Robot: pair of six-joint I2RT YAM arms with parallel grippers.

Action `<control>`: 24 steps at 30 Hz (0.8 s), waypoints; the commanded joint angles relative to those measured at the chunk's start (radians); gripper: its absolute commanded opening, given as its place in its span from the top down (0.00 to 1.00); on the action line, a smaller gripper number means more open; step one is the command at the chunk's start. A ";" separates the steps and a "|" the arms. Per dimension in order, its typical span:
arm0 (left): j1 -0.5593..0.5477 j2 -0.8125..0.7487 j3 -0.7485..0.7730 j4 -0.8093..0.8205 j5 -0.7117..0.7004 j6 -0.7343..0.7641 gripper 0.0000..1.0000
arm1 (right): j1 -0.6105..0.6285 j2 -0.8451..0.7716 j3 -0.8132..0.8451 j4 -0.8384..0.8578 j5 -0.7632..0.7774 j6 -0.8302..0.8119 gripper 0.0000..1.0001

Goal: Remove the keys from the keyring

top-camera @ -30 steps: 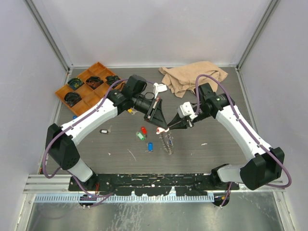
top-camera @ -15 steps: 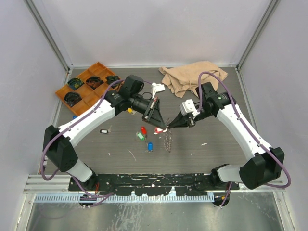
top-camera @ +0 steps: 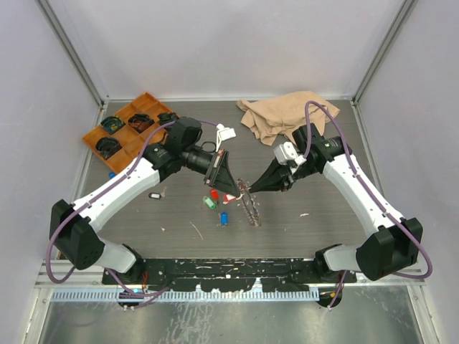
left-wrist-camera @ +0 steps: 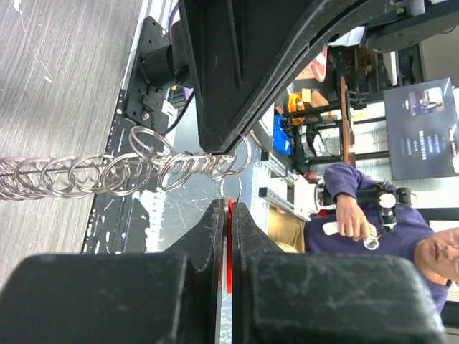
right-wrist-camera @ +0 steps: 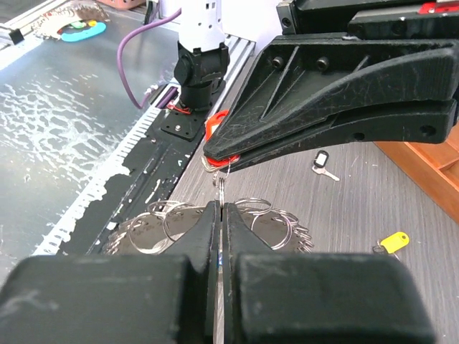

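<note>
The keyring [left-wrist-camera: 107, 175], a chain of linked silver loops, trails from between the two arms down toward the table. The right gripper [top-camera: 254, 188] pinches its top loop. The left gripper [top-camera: 231, 190] is clamped on the red key [right-wrist-camera: 215, 123]. That key looks mid-removal, and the next move likely calls for sliding it along the loop's split without dropping the ring.
</note>
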 commanded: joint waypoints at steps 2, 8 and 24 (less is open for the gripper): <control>0.004 -0.067 -0.013 -0.007 0.051 0.093 1.00 | 0.010 0.012 0.008 0.005 -0.115 0.050 0.99; 0.004 -0.075 -0.009 -0.099 0.015 0.182 1.00 | 0.077 0.048 0.041 -0.025 -0.116 0.053 0.99; 0.005 -0.069 -0.037 -0.159 -0.049 0.159 1.00 | 0.100 0.042 -0.004 -0.013 -0.071 -0.060 0.99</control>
